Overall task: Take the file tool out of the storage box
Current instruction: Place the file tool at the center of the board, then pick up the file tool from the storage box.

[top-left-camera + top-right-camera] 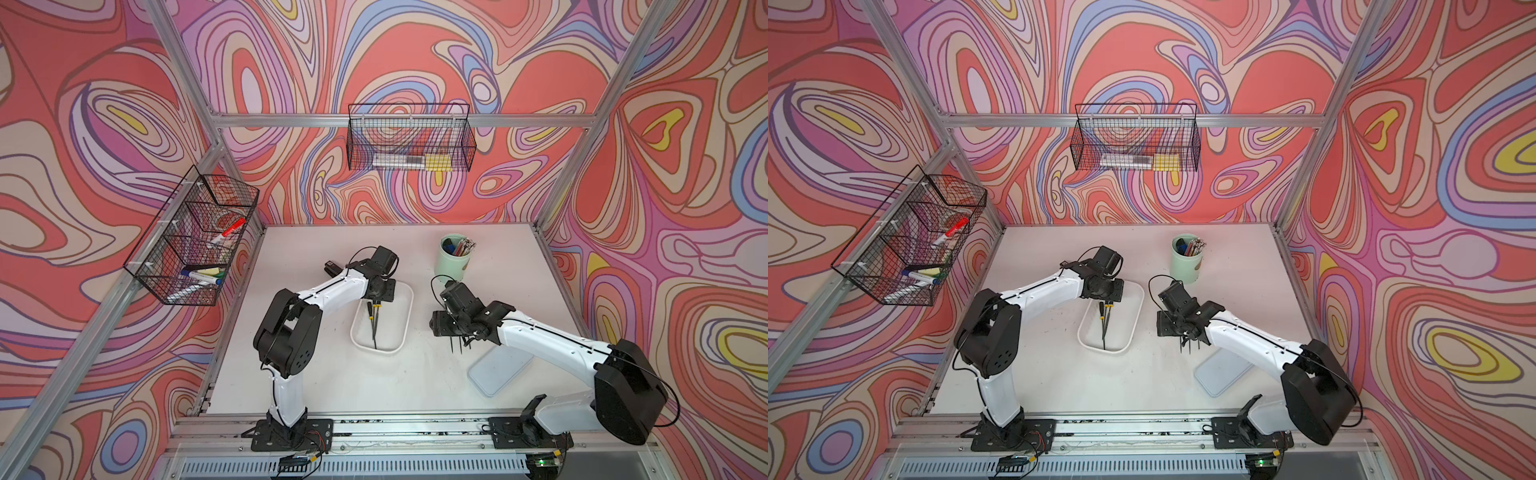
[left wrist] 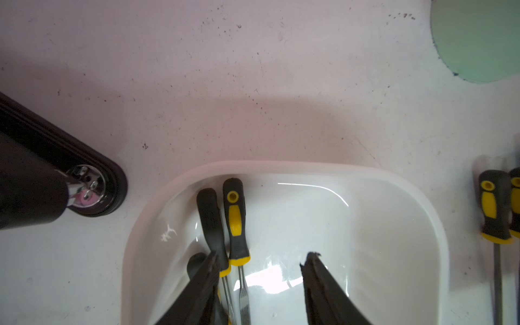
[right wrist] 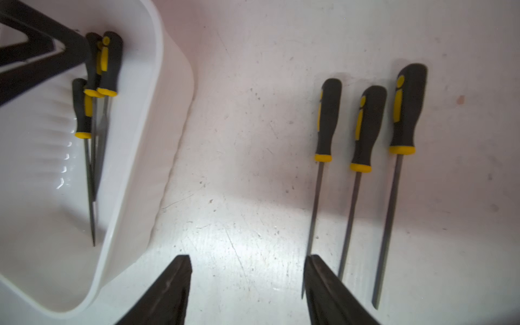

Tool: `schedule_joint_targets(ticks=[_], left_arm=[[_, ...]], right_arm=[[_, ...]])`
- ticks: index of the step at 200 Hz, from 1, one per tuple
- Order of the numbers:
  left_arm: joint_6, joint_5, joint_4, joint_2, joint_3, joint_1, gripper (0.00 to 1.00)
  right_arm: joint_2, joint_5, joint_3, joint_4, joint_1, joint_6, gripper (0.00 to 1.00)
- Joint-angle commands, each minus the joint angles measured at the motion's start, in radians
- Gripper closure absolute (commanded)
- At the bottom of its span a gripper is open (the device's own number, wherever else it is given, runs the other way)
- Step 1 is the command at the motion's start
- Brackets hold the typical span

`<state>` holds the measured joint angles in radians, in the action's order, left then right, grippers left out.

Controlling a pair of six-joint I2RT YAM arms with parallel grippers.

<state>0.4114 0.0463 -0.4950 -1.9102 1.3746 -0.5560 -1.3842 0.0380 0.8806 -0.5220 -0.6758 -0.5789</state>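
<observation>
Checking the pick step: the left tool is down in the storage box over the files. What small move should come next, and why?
Probably shut the left tool on the yellow-gripped file handle and lift. Its jaws stand apart inside the storage box, that handle lying between them beside two more files; three files lie out on the table.

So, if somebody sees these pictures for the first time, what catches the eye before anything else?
The walls strike first: red, pink and purple swirls around the whole cell. Next comes the left pincer, open inside the white box, over three files with yellow-black handles. On the table, near the open right pincer, lie three more files, side by side.
</observation>
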Motion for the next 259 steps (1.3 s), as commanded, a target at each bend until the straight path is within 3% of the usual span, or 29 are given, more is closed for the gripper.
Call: schedule_joint_targets(ticks=[1,17,37,216,259], left_arm=[[0.002,0.054,-0.011,-0.044,0.032,-0.004,0.56],[0.006,0.084,0.002,-0.064,0.038,-0.007,0.60],[0.003,0.110,0.027,-0.083,0.038,-0.009,0.63],[-0.022,0.134,0.045,-0.181,0.073,-0.020,0.68],[-0.012,0.062,0.086,-0.130,0.043,-0.020,0.79]], right_arm=[[0.046,-0.091,-0.010,0.060,-0.005,0.026,0.14],[0.067,-0.107,-0.018,0.067,-0.005,0.036,0.06],[0.084,-0.115,-0.033,0.074,-0.005,0.049,0.03],[0.103,-0.121,-0.065,0.090,-0.005,0.063,0.03],[0.096,-0.152,-0.074,0.120,-0.004,0.063,0.04]])
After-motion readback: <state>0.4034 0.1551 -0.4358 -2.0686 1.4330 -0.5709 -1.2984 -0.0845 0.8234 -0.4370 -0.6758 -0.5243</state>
